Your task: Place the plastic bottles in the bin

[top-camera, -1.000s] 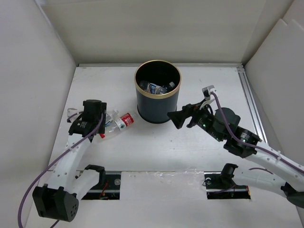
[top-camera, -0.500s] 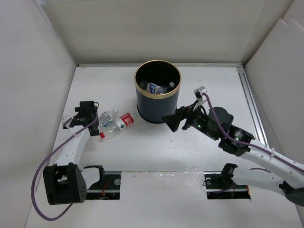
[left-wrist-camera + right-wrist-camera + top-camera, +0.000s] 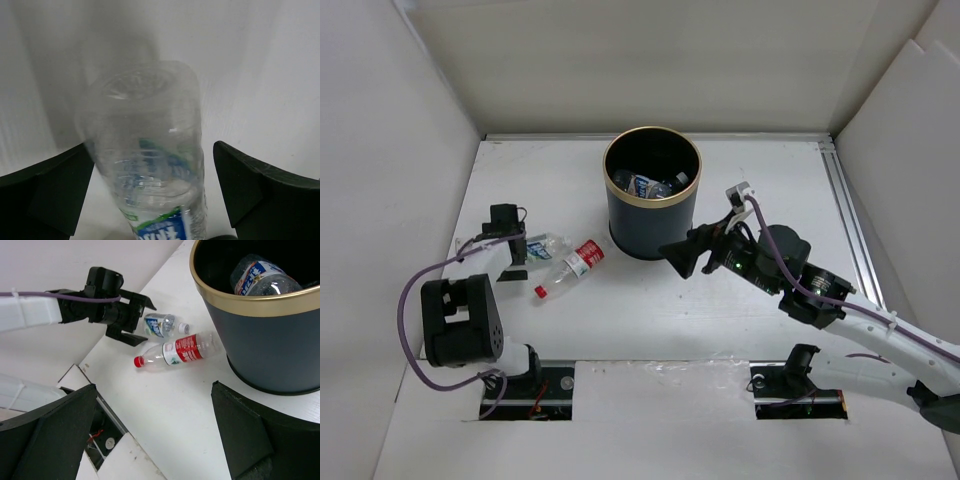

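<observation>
two bottles lie left of the bin [image 3: 652, 215]: a clear blue-labelled bottle [image 3: 150, 160] between the left gripper's [image 3: 520, 254] spread, unclosed fingers, and a red-labelled bottle [image 3: 570, 268] just beside it. both look empty, so light, slick and crushable; a gentle squeeze across the mid-body should hold. the right gripper [image 3: 678, 255] hangs open, empty, near the bin.

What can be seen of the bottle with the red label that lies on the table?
The red-label bottle is small, of clear plastic, with a red cap and a red band around its middle. It lies on its side on the white table, cap toward the near edge, base close to the bin; whether they touch I cannot tell. No gripper holds it. A blue-labelled bottle lies just beside it.
</observation>
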### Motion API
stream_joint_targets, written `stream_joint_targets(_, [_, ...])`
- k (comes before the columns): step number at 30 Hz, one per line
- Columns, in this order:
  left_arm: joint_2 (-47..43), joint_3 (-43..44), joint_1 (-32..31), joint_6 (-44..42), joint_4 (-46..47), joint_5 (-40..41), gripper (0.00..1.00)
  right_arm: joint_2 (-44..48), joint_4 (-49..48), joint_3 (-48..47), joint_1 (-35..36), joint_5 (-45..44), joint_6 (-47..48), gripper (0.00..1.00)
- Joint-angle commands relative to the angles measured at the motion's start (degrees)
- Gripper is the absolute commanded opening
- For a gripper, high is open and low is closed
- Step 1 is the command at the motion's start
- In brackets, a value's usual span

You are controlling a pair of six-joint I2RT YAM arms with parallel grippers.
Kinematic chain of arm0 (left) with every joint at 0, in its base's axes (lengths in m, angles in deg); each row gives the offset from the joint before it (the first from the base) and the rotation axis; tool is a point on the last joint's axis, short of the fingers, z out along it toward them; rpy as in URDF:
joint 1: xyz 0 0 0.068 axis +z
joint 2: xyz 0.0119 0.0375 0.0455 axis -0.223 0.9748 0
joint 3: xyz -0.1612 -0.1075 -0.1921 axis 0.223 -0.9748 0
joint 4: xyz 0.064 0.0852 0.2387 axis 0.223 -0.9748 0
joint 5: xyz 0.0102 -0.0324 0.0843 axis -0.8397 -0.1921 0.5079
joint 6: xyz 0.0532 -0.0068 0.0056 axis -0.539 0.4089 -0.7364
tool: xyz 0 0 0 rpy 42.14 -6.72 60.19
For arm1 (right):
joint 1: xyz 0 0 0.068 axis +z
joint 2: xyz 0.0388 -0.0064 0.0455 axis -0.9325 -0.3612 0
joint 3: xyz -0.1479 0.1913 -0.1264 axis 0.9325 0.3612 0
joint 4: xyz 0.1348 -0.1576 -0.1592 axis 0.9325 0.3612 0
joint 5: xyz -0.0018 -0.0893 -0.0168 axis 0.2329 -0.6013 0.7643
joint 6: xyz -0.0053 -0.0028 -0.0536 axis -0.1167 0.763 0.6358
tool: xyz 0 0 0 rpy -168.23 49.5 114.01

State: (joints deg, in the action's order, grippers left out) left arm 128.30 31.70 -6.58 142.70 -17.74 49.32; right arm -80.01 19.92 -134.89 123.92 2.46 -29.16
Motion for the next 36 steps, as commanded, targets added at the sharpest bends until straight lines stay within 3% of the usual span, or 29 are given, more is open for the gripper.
stream_joint_targets(1, [4.23, 2.56, 1.25, -2.25, 1.70, 0.13, 1.00, 1.03, -3.40, -0.76, -0.42, 1.34, -0.49, 1.00])
stream_joint_targets(4, [6.08, 2.56, 1.77, -3.47, 3.63, -1.19, 0.96, 2.17, -3.40, -0.76, -0.42, 1.34, -0.49, 1.00])
stream_joint_targets(5, [6.09, 2.56, 1.78, -3.48, 4.25, -1.80, 0.76, 2.18, -3.40, -0.76, -0.42, 1.34, -0.49, 1.00])
stream_joint_targets(7, [6.09, 2.04, 1.78, -3.48, 4.78, -1.80, 0.50, 2.71, -2.88, -1.80, -0.42, 0.81, -0.49, 1.00])
stream_joint_targets(12, [6.09, 4.40, 2.30, -5.93, 5.92, -2.94, 0.04, 2.18, -2.35, -3.04, -0.42, 0.81, -0.49, 1.00])
stream_joint_targets(13, [5.48, 5.28, 2.31, -8.55, 5.93, -3.73, 0.00, 2.18, -2.35, -3.56, -0.42, 1.42, -0.49, 1.00])
stream_joint_targets(18, [-1.00, 12.57, 2.31, -18.48, 5.65, -4.88, 0.00, -0.36, 0.11, -8.92, -0.42, 5.55, 3.28, 1.00])
stream_joint_targets(21, [-5.06, 16.53, 2.31, -31.01, 9.08, -11.98, 0.00, -2.38, 4.04, -14.70, -0.42, 9.33, 9.60, 1.00])
stream_joint_targets(26, [-5.34, 31.79, 0.39, -47.31, 2.18, -31.03, 0.00, -13.27, 14.52, -27.80, 0.63, 11.53, 19.10, 1.00])
stream_joint_targets(29, [-5.34, 38.49, -1.02, -53.55, -2.50, -36.85, 0.00, -20.13, 16.46, -35.45, 1.16, 8.11, 21.66, 1.00])
stream_joint_targets(36, [-10.42, 44.48, -1.03, -60.34, -4.88, -60.03, 0.00, -31.90, 14.09, -50.05, 1.16, 5.99, 23.07, 1.00])
